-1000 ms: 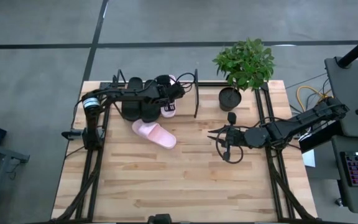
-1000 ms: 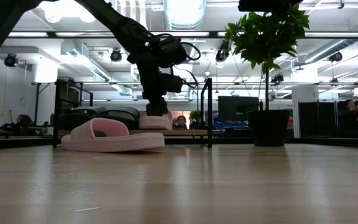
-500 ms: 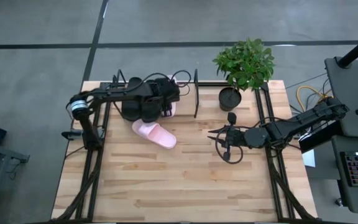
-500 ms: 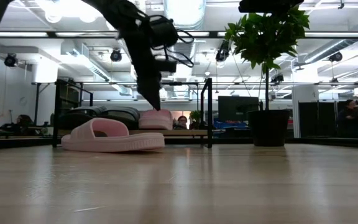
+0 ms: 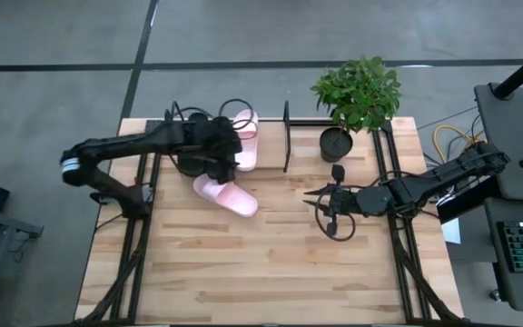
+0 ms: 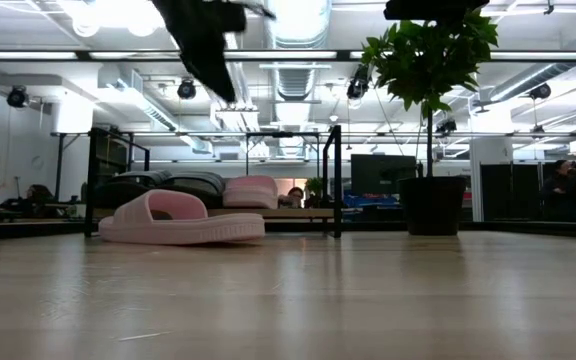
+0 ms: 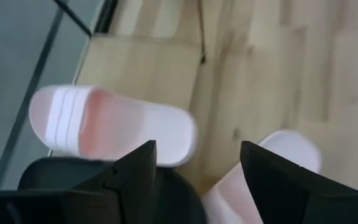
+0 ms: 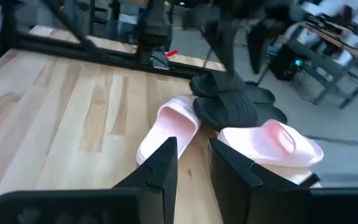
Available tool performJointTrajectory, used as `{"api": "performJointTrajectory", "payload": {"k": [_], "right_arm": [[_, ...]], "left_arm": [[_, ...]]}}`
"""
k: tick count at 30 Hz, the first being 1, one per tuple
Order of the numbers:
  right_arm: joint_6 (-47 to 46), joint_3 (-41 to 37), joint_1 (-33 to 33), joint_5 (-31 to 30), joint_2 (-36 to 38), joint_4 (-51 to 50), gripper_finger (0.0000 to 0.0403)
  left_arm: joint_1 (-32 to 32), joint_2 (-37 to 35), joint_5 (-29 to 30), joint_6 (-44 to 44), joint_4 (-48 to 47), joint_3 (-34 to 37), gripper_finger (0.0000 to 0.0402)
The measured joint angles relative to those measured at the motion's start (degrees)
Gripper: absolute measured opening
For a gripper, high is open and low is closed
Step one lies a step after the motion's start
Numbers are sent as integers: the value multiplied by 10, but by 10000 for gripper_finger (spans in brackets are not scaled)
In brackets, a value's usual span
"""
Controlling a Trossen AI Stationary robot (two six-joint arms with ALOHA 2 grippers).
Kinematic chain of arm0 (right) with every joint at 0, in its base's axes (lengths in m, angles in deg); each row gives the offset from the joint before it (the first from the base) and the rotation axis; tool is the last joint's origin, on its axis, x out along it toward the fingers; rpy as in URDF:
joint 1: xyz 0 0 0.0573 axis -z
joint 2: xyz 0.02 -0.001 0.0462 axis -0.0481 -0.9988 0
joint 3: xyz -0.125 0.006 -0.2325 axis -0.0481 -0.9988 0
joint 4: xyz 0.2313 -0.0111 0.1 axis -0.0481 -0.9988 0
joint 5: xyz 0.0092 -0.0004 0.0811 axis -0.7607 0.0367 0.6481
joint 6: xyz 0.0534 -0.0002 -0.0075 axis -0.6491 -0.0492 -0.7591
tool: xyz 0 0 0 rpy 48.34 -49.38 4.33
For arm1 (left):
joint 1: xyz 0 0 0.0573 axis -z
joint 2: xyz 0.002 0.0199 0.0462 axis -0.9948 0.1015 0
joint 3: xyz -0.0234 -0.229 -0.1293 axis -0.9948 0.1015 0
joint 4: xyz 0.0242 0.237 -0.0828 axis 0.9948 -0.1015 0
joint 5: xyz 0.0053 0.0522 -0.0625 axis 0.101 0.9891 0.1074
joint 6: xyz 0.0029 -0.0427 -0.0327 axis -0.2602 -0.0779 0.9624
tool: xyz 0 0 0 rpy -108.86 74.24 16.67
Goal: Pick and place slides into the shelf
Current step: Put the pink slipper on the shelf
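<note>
The desk (image 5: 271, 263) of pale wood planks carries the shelf (image 5: 286, 136) at its far edge, left of a potted plant (image 5: 357, 95).

From above, the left arm covers most of the shelf, so only one pink slide on the board (image 5: 244, 138) and the other pink slide on the desk (image 5: 226, 194), just in front of the shelf, show clearly. The level view from the desk-top also shows the black pair (image 6: 163, 186) lying on the board beside the shelved pink one.

The left pincer (image 7: 197, 162) hangs above the shelf with its fingers about half open and nothing between them.

The right pincer (image 8: 192, 152) waits above the middle of the desk, well apart from the slides, its fingers narrowly parted and empty.
</note>
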Motion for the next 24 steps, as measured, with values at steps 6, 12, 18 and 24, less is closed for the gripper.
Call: {"api": "performJointTrajectory", "payload": {"k": [6,12,18,24], "right_arm": [[56,0,0,44,-13,15,88],[70,0,0,46,-39,45,91],[70,0,0,44,-45,46,83],[74,0,0,44,-45,47,77]], "left_arm": [[44,-112,-5,49,53,66,217],[69,-209,-8,77,109,150,217],[69,-270,-2,148,113,223,217],[69,-266,-1,206,107,273,217]]}}
